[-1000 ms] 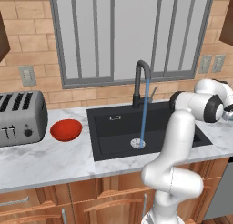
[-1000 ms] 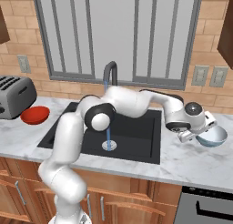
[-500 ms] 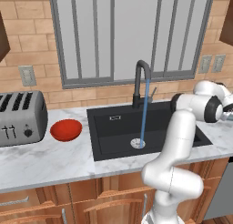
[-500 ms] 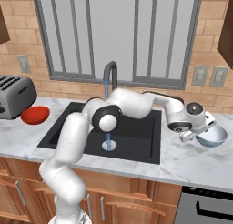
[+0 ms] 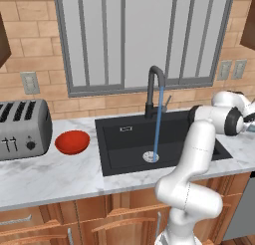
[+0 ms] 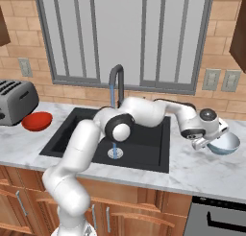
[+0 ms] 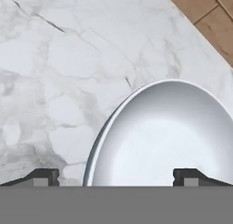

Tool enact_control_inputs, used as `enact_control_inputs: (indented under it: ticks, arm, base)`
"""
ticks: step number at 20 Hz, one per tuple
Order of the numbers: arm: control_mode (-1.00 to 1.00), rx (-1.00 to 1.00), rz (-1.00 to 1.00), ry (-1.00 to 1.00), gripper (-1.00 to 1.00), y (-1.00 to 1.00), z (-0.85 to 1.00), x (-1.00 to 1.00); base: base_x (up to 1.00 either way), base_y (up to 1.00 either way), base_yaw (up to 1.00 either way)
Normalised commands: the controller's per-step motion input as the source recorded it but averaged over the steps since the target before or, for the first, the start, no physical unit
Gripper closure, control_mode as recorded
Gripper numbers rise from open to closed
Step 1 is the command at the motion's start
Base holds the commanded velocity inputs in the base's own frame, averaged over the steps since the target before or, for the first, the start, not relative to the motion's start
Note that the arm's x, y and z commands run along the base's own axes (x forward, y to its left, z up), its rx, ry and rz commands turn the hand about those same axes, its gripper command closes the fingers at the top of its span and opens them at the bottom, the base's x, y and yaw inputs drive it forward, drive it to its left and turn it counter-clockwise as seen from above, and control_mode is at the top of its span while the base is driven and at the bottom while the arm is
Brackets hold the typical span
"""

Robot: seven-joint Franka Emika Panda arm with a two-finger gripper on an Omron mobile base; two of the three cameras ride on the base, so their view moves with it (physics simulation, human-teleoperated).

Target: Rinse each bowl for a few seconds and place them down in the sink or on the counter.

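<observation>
The pale blue-white bowl (image 6: 225,143) rests upright on the white marble counter (image 6: 192,171), right of the black sink (image 6: 144,140). My gripper (image 6: 203,143) hangs open right at its left rim. In the hand view the bowl (image 7: 168,136) lies close below the gripper (image 7: 116,177). One fingertip (image 7: 43,176) is outside the rim and the other is over the bowl's inside, neither pressing on it. The glossy red bowl (image 5: 72,142) (image 6: 37,121) sits on the counter (image 5: 50,177) left of the sink (image 5: 124,135).
Water (image 5: 158,120) runs from the dark arched faucet (image 5: 155,79) into the sink's drain (image 5: 151,157). A silver toaster (image 5: 22,129) stands at the far left beside the red bowl. A brick wall and a window close off the back.
The arm's elbow has drifted slightly to the right over the sink. The hand stays by the pale bowl with its jaws as wide as before.
</observation>
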Motion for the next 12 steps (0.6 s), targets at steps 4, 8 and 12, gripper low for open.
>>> enact_control_inputs:
  ticks: [4,8,12]
  arm:
    - [-1.0,0.0,0.03,0.03,-1.0,-0.12,-0.15,0.2]
    - [-1.0,0.0,0.03,0.04,-1.0,-0.12,-0.18,0.21]
    - [-1.0,0.01,0.03,0.04,-1.0,-0.14,-0.18,0.18]
  base:
    - [0.0,0.0,0.0]
    - [0.0,0.0,0.0]
    - [0.0,0.0,0.0]
